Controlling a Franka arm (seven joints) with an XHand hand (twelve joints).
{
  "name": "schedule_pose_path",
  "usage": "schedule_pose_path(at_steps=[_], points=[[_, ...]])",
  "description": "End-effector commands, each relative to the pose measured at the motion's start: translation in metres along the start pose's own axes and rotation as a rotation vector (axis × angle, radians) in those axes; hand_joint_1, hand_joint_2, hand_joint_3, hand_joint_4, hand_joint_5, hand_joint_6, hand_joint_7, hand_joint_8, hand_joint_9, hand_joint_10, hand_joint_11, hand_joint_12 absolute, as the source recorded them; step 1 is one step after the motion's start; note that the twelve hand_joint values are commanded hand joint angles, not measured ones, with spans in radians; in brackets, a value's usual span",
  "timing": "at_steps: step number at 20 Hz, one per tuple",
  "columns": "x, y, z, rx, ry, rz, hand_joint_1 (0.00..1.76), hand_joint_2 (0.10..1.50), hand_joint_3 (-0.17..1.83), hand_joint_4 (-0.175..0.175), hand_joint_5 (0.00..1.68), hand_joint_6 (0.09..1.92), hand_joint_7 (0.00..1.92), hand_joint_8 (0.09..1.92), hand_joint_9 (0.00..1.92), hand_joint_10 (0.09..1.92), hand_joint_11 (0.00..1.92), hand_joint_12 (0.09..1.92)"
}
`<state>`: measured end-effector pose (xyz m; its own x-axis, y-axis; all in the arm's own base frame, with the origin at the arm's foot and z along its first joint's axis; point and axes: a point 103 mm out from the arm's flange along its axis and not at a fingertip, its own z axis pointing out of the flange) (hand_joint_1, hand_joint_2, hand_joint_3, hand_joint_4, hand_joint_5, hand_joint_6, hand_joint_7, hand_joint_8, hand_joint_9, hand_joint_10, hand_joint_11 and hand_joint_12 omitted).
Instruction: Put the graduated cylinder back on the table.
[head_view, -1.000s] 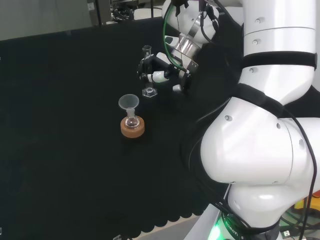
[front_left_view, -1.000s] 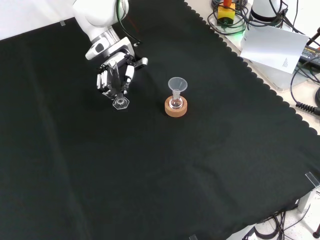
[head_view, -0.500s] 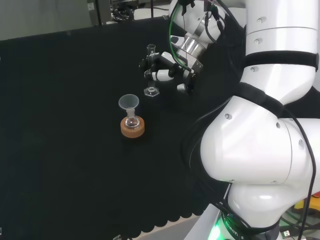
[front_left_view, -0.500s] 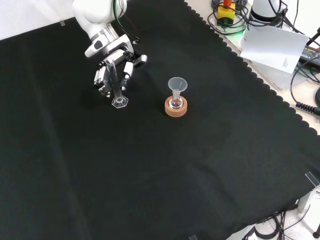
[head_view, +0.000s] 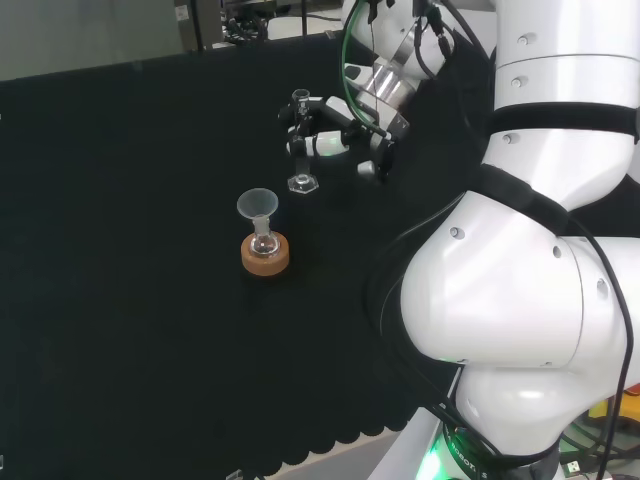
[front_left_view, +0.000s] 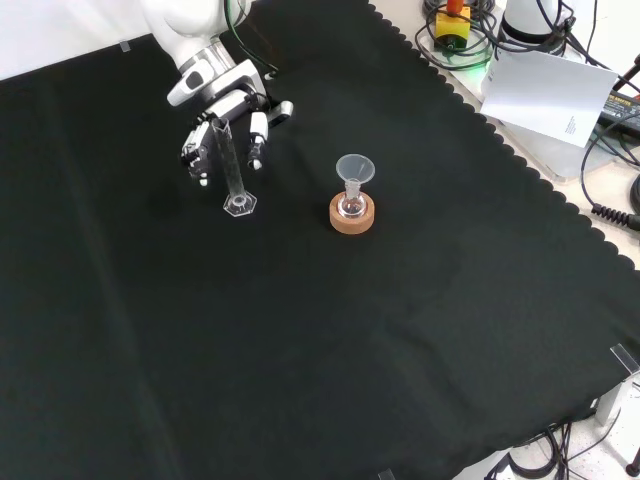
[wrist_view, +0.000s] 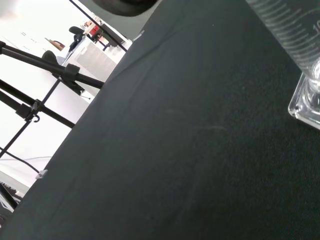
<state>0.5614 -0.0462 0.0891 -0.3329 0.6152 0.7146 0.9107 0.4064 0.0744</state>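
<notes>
The clear graduated cylinder (front_left_view: 231, 165) stands upright on the black cloth on its hexagonal foot. In the head view the cylinder (head_view: 299, 140) rises just left of the hand (head_view: 335, 140). From the front, the hand (front_left_view: 228, 105) sits behind the cylinder's top, with straightened fingers spread to either side of the tube and not curled round it. Close up in the wrist view, the cylinder (wrist_view: 292, 32) shows its printed scale and glass foot resting on the cloth.
A small flask with a clear funnel (front_left_view: 353, 172) sits in a cork ring (front_left_view: 352, 218) to the cylinder's right in the front view; in the head view the cork ring (head_view: 265, 257) is nearer. Paper and cables (front_left_view: 545, 90) lie beyond the cloth's scalloped edge.
The hand's fingers have uncurled from the cylinder and the hand has drawn up and back. The cylinder, held upright before, still stands on the cloth, now by itself.
</notes>
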Motion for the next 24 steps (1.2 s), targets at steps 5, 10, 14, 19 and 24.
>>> schedule_pose_path(at_steps=[5, 10, 14, 19, 24], points=[[0.019, -0.044, -0.04, -0.094, -0.087, 0.074, 0.73, 0.88, -0.17, -0.074, 0.29, 0.12, 0.05, 0.7, 0.54, 0.09, 0.03, 1.47], [0.035, -0.086, -0.06, -0.143, -0.156, 0.151, 0.73, 0.88, -0.17, -0.076, 0.3, 0.11, 0.06, 0.71, 0.54, 0.09, 0.01, 1.47], [0.053, -0.122, -0.08, -0.185, -0.216, 0.209, 0.73, 0.89, -0.17, -0.077, 0.31, 0.09, 0.04, 0.7, 0.51, 0.09, 0.0, 1.44], [0.087, -0.158, -0.095, -0.222, -0.298, 0.237, 0.74, 0.89, -0.17, -0.077, 0.31, 0.09, 0.03, 0.7, 0.51, 0.09, 0.0, 1.42], [0.12, -0.183, -0.102, -0.225, -0.369, 0.251, 0.74, 0.89, -0.17, -0.077, 0.31, 0.09, 0.03, 0.7, 0.51, 0.09, 0.0, 1.42]])
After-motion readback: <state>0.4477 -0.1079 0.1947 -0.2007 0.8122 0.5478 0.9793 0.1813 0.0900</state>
